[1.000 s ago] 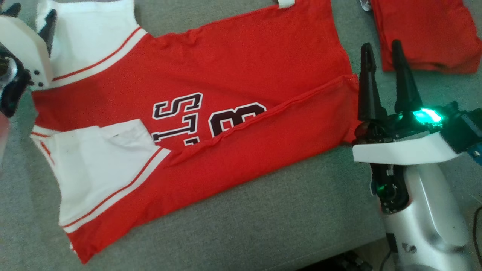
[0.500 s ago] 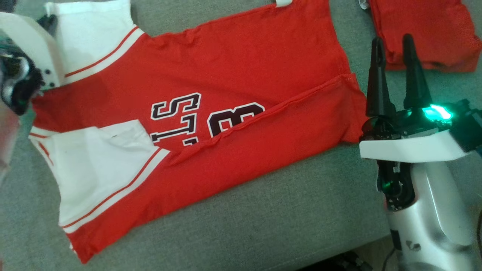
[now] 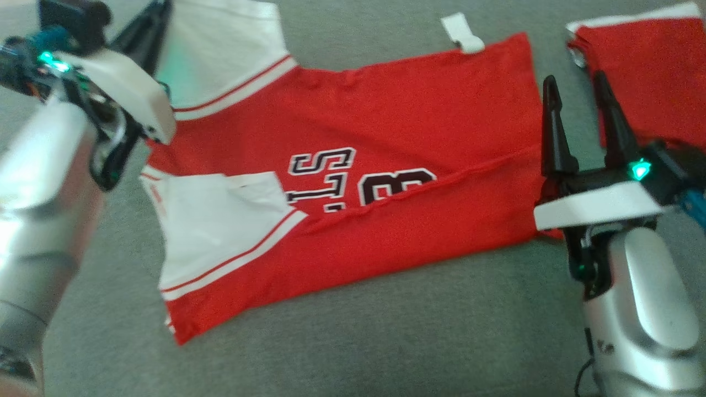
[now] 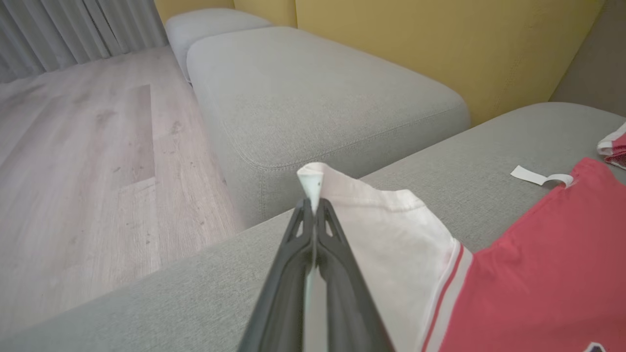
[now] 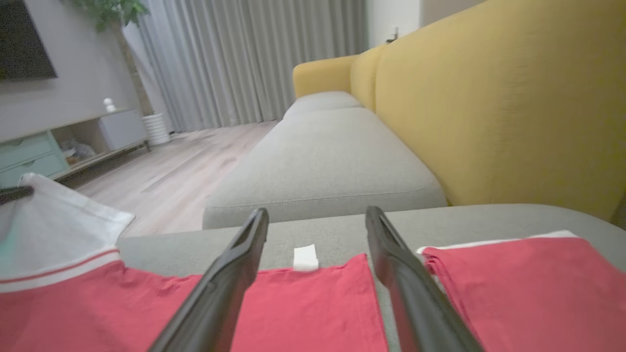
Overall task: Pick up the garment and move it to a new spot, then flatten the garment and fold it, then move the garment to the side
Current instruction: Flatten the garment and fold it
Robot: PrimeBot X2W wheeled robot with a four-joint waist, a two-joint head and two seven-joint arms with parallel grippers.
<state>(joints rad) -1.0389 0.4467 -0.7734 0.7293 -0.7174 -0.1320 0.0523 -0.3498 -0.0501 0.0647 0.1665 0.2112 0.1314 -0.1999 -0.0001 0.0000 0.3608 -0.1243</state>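
The garment [image 3: 397, 121], a red jersey with white sleeves and dark lettering, lies spread on the grey sofa cushion [image 3: 386, 342], its near long edge folded over. My left gripper [image 3: 157, 16] is at the jersey's far left corner. In the left wrist view the left gripper [image 4: 314, 205] is shut on the tip of the white sleeve [image 4: 391, 230], which is lifted off the cushion. My right gripper [image 3: 576, 88] stands open beside the jersey's right hem. In the right wrist view its fingers [image 5: 244, 249] straddle the hem corner and a white label [image 5: 305, 257].
A second red garment [image 3: 651, 82] lies folded on the cushion just right of my right gripper. The yellow backrest [image 5: 489, 98] runs along the right side. Another grey cushion [image 4: 318, 93] adjoins at the far side, with wooden floor [image 4: 73, 171] beyond the sofa's edge.
The head camera has shifted, so the whole scene sits further right and lower. My left arm has come further into view with the sleeve tip raised. The right gripper stays open by the hem.
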